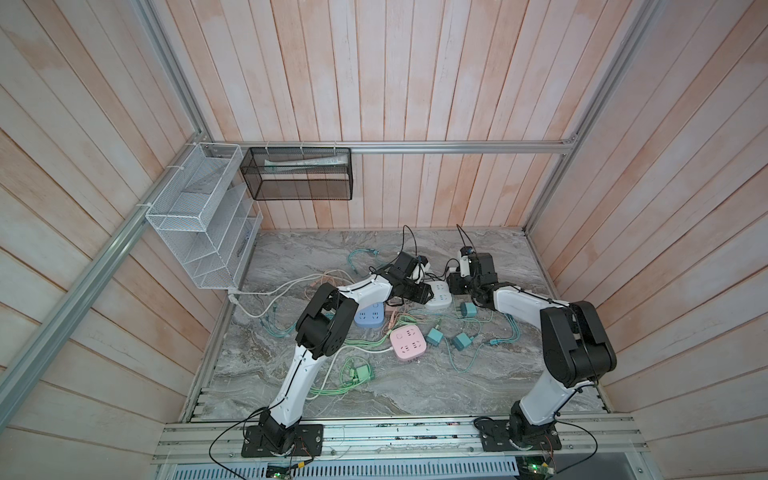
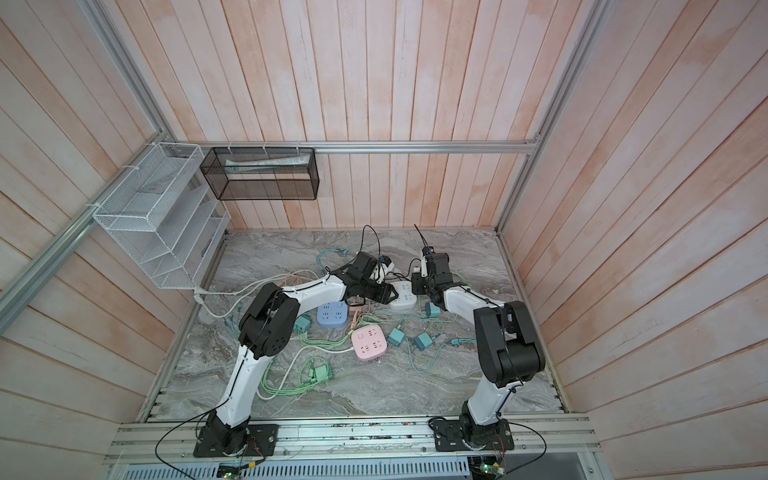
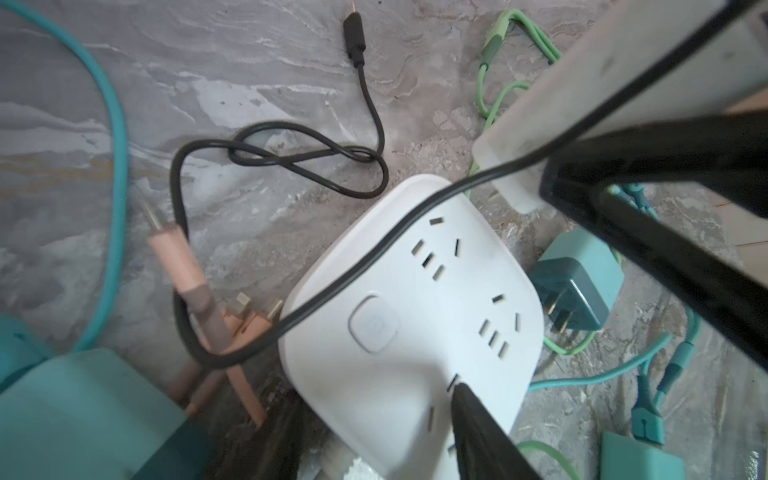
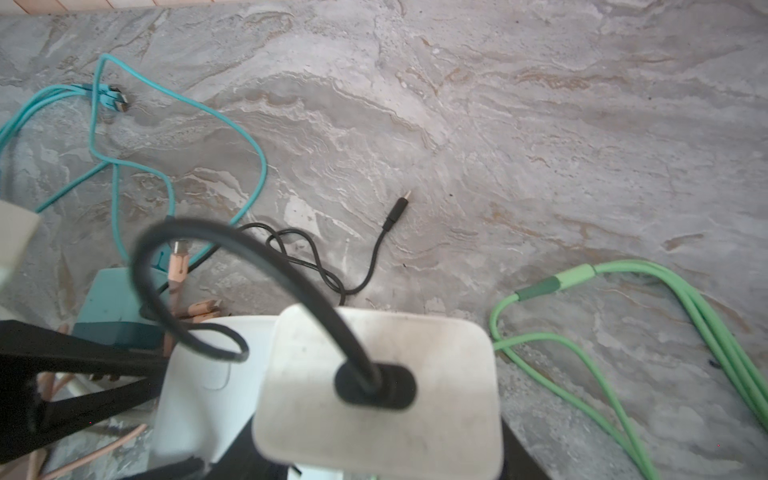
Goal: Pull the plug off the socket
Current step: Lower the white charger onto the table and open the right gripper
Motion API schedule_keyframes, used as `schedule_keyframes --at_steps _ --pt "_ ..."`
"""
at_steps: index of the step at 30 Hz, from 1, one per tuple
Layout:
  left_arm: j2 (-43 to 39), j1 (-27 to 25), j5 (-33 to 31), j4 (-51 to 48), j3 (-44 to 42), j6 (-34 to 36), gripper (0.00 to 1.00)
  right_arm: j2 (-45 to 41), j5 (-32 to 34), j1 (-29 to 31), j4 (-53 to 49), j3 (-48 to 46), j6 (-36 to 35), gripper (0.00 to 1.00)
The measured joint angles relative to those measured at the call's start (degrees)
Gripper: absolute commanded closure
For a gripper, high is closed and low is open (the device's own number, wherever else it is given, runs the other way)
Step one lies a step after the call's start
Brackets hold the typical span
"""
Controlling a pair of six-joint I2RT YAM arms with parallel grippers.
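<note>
The white square socket (image 1: pixel 440 296) (image 2: pixel 404 296) lies on the marble table behind the middle. My left gripper (image 1: pixel 424 293) (image 3: pixel 374 399) is shut on it, with one black finger (image 3: pixel 478 432) on its top face and the other at its side. All the slots (image 3: pixel 428 257) that show are empty. My right gripper (image 1: pixel 456 284) (image 4: pixel 374 457) is shut on the white plug (image 4: pixel 374 390) (image 3: pixel 540 124). The plug hangs clear of the socket at its far corner, and its pins are hidden. A black cable (image 3: pixel 291 153) runs from the plug across the socket.
A blue socket (image 1: pixel 370 316), a pink socket (image 1: pixel 408 341), teal chargers (image 1: pixel 434 336) (image 3: pixel 573 282), a green charger (image 1: pixel 363 372) and tangled green, teal and pink cables lie around. A white wire rack (image 1: pixel 199 224) and a black mesh basket (image 1: pixel 297 174) hang on the walls.
</note>
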Motion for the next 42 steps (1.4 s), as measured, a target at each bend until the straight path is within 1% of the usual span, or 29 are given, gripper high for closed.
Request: schedule_keyframes --at_steps 9,14,17,20,22,25,30,32,38,42 --pt "-0.09 -0.09 -0.22 0.13 -0.17 0.04 0.42 0.00 -3.50 -3.50 -4.33 0.07 1.46 0.81" --pt "-0.26 -0.13 -0.42 0.66 -0.55 0.20 0.42 0.26 -4.98 -5.35 -6.75 0.39 2.10 0.77" --pt "-0.31 -0.15 -0.48 0.85 -0.57 0.20 0.42 1.53 -6.32 -6.16 -9.11 2.36 2.03 0.76" --pt "-0.31 -0.17 -0.52 0.85 -0.57 0.20 0.42 2.78 -7.43 -6.80 -11.08 4.42 1.97 0.71" --pt "-0.33 -0.20 -0.63 0.85 -0.57 0.22 0.42 3.15 -8.31 -7.15 -12.28 5.29 1.73 0.71" --pt "-0.33 -0.20 -0.66 0.85 -0.57 0.20 0.42 4.22 -9.35 -7.45 -13.68 6.62 1.18 0.67" --pt "-0.42 -0.20 -0.83 0.81 -0.57 0.20 0.40 7.08 -11.02 -7.82 -15.82 9.01 0.28 0.62" --pt "-0.46 -0.22 -1.05 0.74 -0.57 0.20 0.39 7.43 -11.47 -8.09 -16.26 9.57 -0.13 0.59" --pt "-0.92 -0.35 -2.29 0.04 -0.61 0.20 0.30 7.98 -12.44 -8.50 -17.16 10.43 -0.57 0.46" --pt "-1.29 -0.46 -2.82 -0.44 -0.94 0.13 0.24 8.26 -12.68 -8.61 -17.40 10.69 -0.61 0.33"
